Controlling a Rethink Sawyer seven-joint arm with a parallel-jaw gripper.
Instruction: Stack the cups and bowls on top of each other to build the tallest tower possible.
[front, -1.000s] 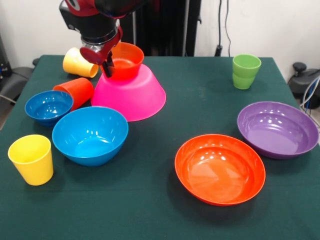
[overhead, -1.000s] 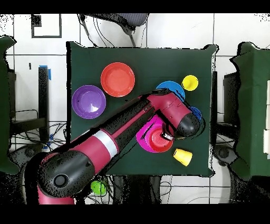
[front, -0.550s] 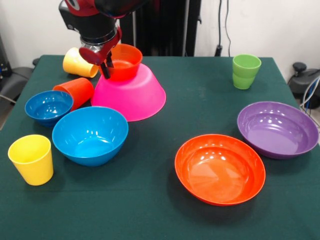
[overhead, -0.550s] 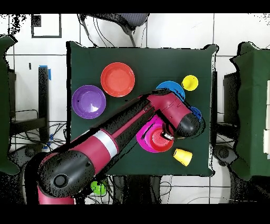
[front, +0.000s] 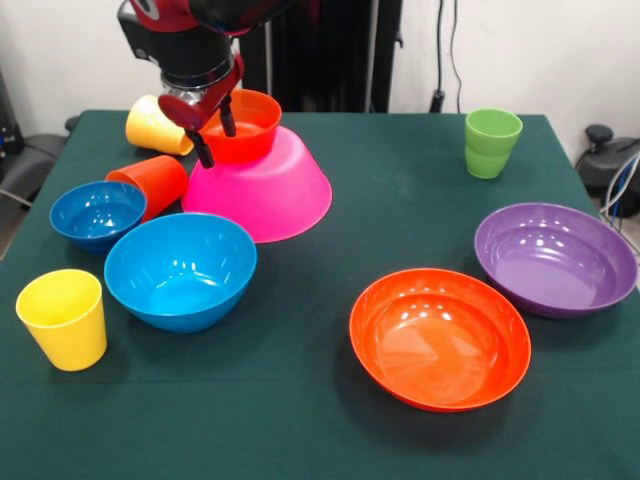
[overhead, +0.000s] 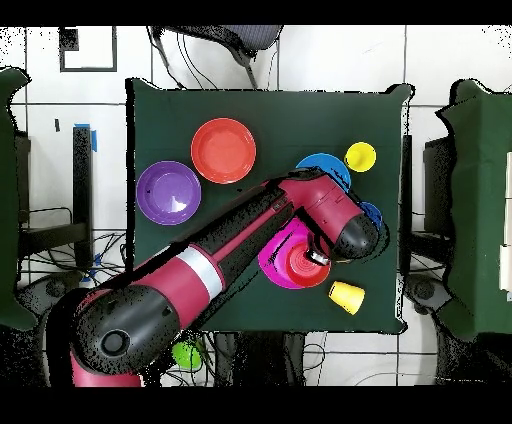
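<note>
Glossy smooth plastic bowls, e.g. the shallow orange bowl (front: 440, 337) and purple bowl (front: 556, 258), and smooth plastic cups (front: 62, 317) rest on matt green cloth (front: 300, 420).

Quick count of what's on the table (front: 330, 420): 10 pieces of plasticware total.

Bowls, 6 of them:
- 1 pink bowl (front: 265, 190), upside down
- 1 small orange bowl (front: 243, 125) sitting on the pink one
- 2 blue: 1 medium blue bowl (front: 180, 270), 1 small blue bowl (front: 97, 214)
- 2 wide shallow ones: 1 shallow orange bowl (front: 440, 337), 1 purple bowl (front: 555, 258)

Cups, 4 of them:
- 2 yellow: 1 upright yellow cup (front: 63, 318) at the table's front left corner, 1 tipped yellow cup (front: 155, 127) lying near the far edge
- 1 orange-red cup (front: 155, 182), on its side
- 1 green cup (front: 492, 142), by the far right corner

Colour-wise that's 3 orange-ish, 2 blue, 2 yellow, and 1 each of pink, purple, green.
</note>
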